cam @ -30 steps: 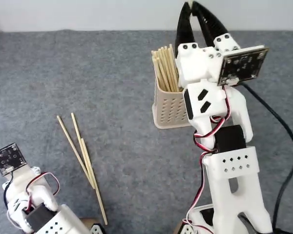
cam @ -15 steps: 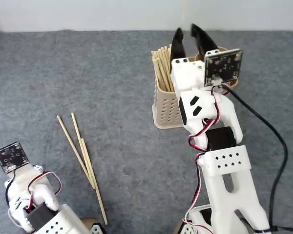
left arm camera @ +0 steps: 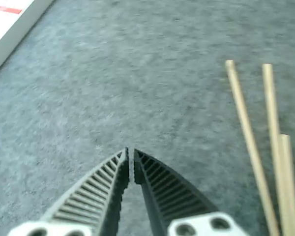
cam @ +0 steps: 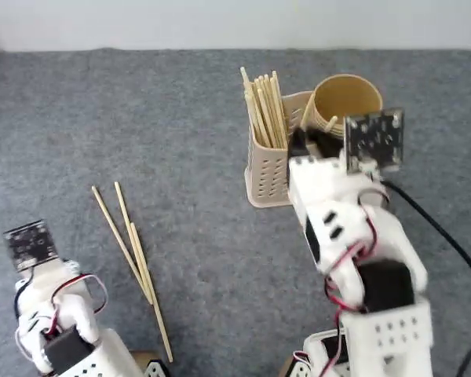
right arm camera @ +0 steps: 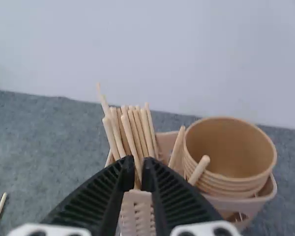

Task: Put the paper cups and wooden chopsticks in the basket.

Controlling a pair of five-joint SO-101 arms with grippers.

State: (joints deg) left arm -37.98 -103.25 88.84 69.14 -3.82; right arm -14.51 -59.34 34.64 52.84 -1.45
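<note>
Chopsticks (cam: 144, 275) lie on grey felt (cam: 141, 118) near perforated basket (cam: 268, 169); left gripper (left arm camera: 131, 151) and right gripper (right arm camera: 137, 161) clenched empty.

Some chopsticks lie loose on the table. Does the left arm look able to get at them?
Probably yes: the chopsticks lie close to the left pincer, with nothing between them.

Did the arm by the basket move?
Yes. The right gripper has drawn back from over the basket, toward its own base, uncovering the paper cups.
</note>
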